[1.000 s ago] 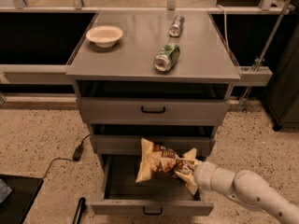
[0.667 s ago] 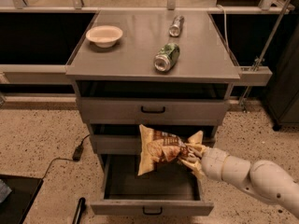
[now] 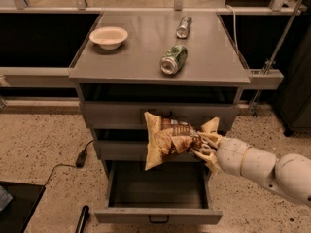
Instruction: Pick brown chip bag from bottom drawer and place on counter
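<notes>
Counter [image 3: 141, 52] lies above my gripper [image 3: 203, 149], which pinches the bag [image 3: 167, 141] by its right end, over the open drawer [image 3: 158, 216]. Light, crinkly, slippery; I judge the edge grip adequate.

- A speckled beige-brown floor [image 3: 43, 130] spreads across the lower view.
- A black cable with plug [image 3: 81, 158] trails over it at left, and a dark mat [image 3: 17, 205] fills the lower-left corner.
- Dark open bays [image 3: 39, 38] flank both sides under pale metal rails [image 3: 48, 8].
- A dark cabinet [image 3: 297, 91] stands far right.
- The claw [image 3: 203, 148] hangs right of centre, low in view.
</notes>
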You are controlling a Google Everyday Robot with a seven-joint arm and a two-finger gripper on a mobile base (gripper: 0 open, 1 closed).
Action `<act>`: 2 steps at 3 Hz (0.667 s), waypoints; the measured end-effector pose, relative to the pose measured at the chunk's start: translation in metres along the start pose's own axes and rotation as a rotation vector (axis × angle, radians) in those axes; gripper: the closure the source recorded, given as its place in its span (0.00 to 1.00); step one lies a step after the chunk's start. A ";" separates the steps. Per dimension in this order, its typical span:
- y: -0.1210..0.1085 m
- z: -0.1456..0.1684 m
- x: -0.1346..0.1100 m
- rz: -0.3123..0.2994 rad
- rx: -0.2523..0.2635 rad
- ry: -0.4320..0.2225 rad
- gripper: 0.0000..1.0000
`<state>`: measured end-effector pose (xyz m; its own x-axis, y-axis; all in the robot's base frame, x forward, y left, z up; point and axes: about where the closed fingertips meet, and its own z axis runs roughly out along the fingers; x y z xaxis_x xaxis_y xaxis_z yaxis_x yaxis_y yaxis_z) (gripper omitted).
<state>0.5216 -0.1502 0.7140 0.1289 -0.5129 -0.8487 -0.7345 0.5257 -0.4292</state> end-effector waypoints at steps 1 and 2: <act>0.000 0.000 0.001 0.001 -0.001 0.000 1.00; -0.019 -0.006 -0.063 -0.109 0.022 -0.068 1.00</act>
<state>0.5236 -0.1323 0.7776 0.2523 -0.5208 -0.8155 -0.6993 0.4844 -0.5257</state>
